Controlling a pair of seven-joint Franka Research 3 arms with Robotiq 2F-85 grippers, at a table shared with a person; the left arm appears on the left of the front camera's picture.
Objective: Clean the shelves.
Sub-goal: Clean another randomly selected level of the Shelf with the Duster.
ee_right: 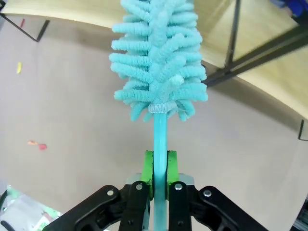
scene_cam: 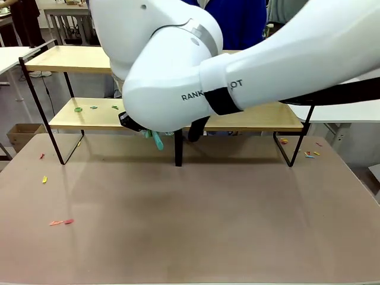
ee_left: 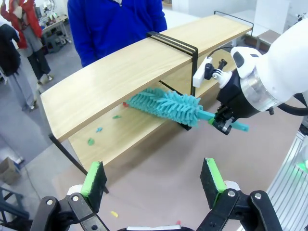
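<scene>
- Currently right hand (ee_right: 160,166) is pinching the thin teal handle of a duster (ee_right: 160,62) between its green pads; the fluffy chenille head points away from the fingers.
- From the left wrist view, the duster head lies along the lower board of the shelves (ee_left: 139,72), under the upper board, just beside the black central post.
- Left hand (ee_left: 153,179) is spread wide, nothing between the green pads, hovering above the tabletop (ee_left: 163,168) well apart from the shelves.
- Shelves: two long pale wood boards, smooth, in a thin black wire frame, standing at the far side of the beige matte tabletop.
- Small coloured scraps (scene_cam: 94,108) sit on the lower board's left part; more lie scattered on the tabletop, red and yellow bits at left, some at far right.
- Front view: the white right arm (scene_cam: 237,65) blocks the shelf middle; just the handle tip shows below it.
- Person in a blue top (ee_left: 115,24) stands behind the shelves, cut off at the frame edge.
</scene>
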